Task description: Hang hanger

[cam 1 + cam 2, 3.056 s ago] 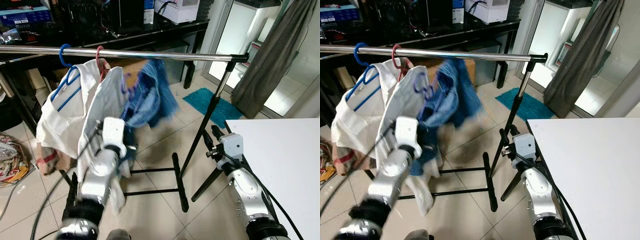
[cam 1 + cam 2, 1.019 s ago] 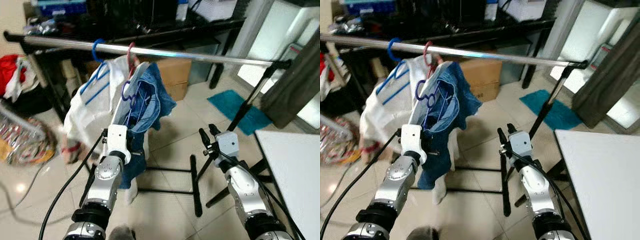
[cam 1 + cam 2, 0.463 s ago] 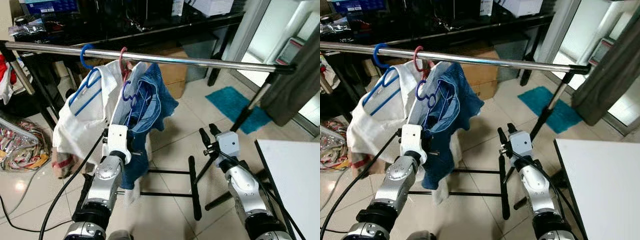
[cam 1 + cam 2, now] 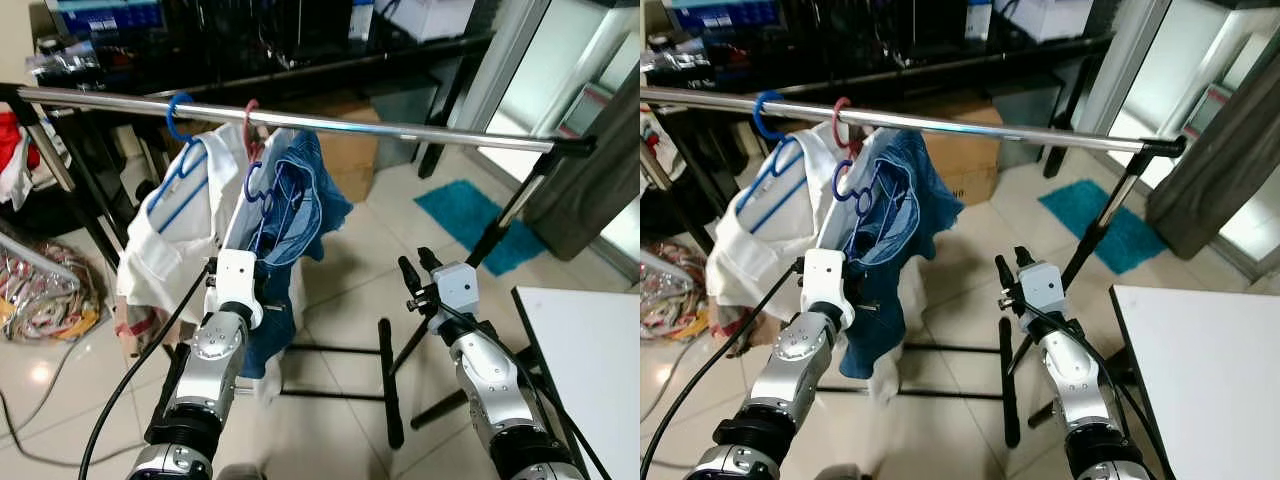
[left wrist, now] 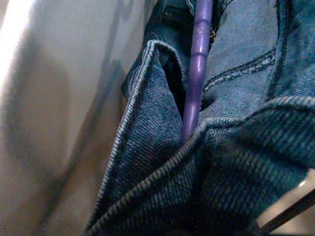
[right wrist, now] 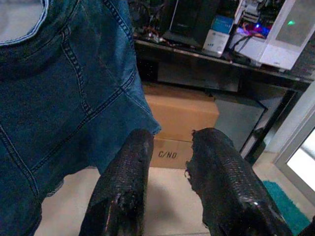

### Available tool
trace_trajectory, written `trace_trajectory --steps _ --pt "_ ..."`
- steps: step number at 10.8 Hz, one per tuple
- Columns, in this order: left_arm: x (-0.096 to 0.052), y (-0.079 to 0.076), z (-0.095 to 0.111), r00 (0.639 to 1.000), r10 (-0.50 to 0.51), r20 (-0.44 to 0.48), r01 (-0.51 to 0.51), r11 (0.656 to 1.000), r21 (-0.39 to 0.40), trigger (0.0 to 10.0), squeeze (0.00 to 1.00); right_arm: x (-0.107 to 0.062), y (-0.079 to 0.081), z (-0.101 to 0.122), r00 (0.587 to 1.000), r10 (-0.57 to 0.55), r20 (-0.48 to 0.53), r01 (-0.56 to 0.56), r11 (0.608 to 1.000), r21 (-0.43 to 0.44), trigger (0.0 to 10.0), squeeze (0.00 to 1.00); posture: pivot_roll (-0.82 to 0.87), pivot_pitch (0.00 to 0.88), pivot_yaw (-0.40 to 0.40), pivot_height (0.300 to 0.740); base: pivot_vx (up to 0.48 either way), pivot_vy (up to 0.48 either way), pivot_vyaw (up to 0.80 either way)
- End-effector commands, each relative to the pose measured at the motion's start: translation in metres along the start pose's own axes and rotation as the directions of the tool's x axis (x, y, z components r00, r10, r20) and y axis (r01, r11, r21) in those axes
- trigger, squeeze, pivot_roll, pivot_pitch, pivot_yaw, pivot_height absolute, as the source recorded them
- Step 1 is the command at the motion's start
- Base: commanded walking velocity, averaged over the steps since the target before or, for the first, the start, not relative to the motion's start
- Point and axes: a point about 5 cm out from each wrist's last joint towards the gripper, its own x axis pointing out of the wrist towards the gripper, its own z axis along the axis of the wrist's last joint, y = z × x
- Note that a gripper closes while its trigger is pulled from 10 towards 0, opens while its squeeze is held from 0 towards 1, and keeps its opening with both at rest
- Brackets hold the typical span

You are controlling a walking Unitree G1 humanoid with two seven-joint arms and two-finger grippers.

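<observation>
A purple hanger (image 4: 252, 185) carrying blue jeans (image 4: 300, 205) is held up just under the silver rail (image 4: 400, 130), its hook off the rail. My left gripper (image 4: 258, 264) is shut on the hanger's lower part, buried in the denim; the left wrist view shows the purple bar (image 5: 197, 64) amid the jeans' folds (image 5: 162, 147). On the rail hang a blue hanger (image 4: 178, 110) with a white shirt (image 4: 170, 220) and a pink hanger (image 4: 250, 115). My right gripper (image 4: 415, 268) is open and holds nothing, low and right of the jeans, its fingers (image 6: 123, 187) pointing straight ahead.
The rack's black post (image 4: 500, 225) and foot bar (image 4: 388, 380) stand ahead on the tiled floor. A cardboard box (image 4: 350, 150) sits under a dark desk behind the rail. A teal mat (image 4: 470, 210), a grey curtain (image 4: 590, 190) and a white table (image 4: 590, 350) are right; bags (image 4: 40, 290) left.
The camera has shifted a little. The jeans, blurred and swinging three seconds ago, now hang still under the rail in my left gripper. My right arm keeps its pose.
</observation>
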Motion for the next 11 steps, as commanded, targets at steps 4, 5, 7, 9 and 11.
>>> trace_trajectory --steps 4,5,7,9,11 --pt "0.004 -0.005 0.011 0.999 -0.027 0.045 0.026 0.999 0.025 10.0 0.0 -0.002 -0.004 -0.002 1.0 -0.016 -0.01 0.016 1.0 0.003 10.0 0.0 0.23 0.007 -0.048 0.74 0.396 0.0 0.0" --pt "0.004 -0.005 0.011 0.999 -0.025 0.044 0.024 0.999 0.028 10.0 0.0 -0.002 -0.004 -0.002 1.0 -0.016 -0.01 0.016 1.0 0.003 10.0 0.0 0.23 0.007 -0.049 0.74 0.0 0.0 0.0" --pt "0.004 -0.005 0.011 0.999 -0.023 0.042 0.021 0.999 0.039 10.0 0.0 -0.002 -0.004 -0.002 1.0 -0.016 -0.011 0.016 1.0 0.002 10.0 0.0 0.23 0.007 -0.049 0.74 0.0 0.0 0.0" --pt "0.004 -0.005 0.011 0.999 -0.03 0.041 0.028 0.998 0.053 10.0 0.0 -0.002 -0.004 -0.002 1.0 -0.016 -0.011 0.016 1.0 0.003 10.0 0.0 0.23 0.006 -0.049 0.74 0.0 0.0 0.0" --pt "0.005 -0.015 0.018 0.993 -0.094 0.065 0.082 0.983 0.167 10.0 0.0 -0.002 -0.004 -0.002 1.0 -0.016 -0.011 0.016 1.0 0.004 10.0 0.0 0.23 0.006 -0.049 0.74 0.0 0.0 0.0"
